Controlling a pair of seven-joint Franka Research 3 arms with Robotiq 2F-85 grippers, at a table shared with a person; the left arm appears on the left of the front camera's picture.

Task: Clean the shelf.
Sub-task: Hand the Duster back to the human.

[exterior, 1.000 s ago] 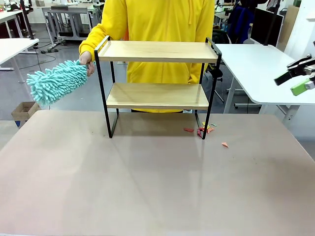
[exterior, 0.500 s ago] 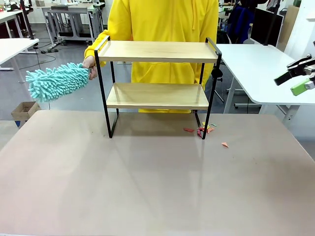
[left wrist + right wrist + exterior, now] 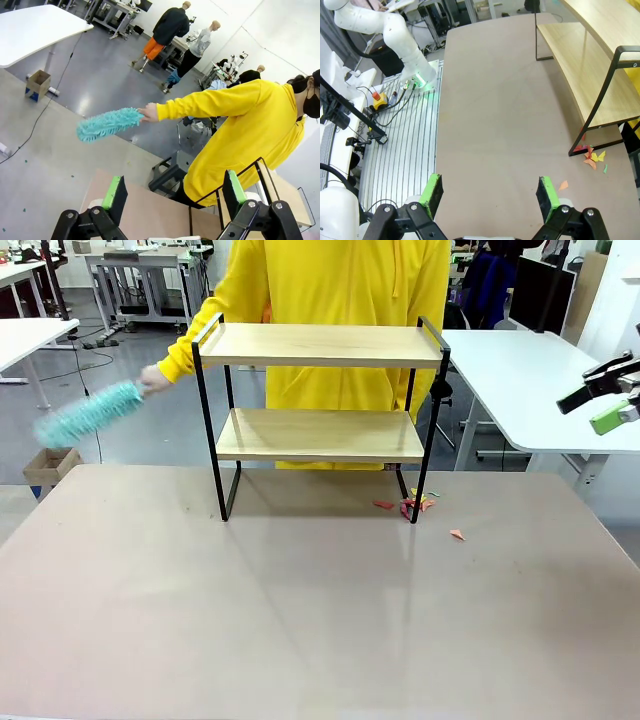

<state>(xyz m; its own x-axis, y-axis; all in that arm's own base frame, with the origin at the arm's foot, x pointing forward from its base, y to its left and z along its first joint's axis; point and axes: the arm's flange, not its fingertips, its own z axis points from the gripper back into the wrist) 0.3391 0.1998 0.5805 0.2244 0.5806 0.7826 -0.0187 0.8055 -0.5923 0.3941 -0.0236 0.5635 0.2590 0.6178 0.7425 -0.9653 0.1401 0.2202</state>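
Observation:
The shelf [image 3: 320, 344], two light wooden boards in a thin black frame, stands at the far side of the tan table [image 3: 300, 620], and both boards look bare. A person in a yellow hoodie stands behind it, with a hand [image 3: 155, 378] holding a teal fluffy duster [image 3: 83, 416] out past the shelf's left end, off the table. In the left wrist view the duster [image 3: 107, 123] hangs in the air beyond my open left gripper [image 3: 172, 192]. My right gripper [image 3: 598, 405] hovers open at the far right. The right wrist view has my right gripper [image 3: 490, 197] high above the table, with the shelf [image 3: 580, 75] ahead.
Small red, orange and yellow paper scraps [image 3: 410, 505] lie on the table by the shelf's right front leg, and the scraps [image 3: 592, 157] appear in the right wrist view too. White tables [image 3: 520, 370] stand beyond, and a cardboard box [image 3: 50, 465] sits on the floor at left.
The person has swung the duster down and to the left, away from the shelf's left end; it is blurred by motion. Both grippers are as before.

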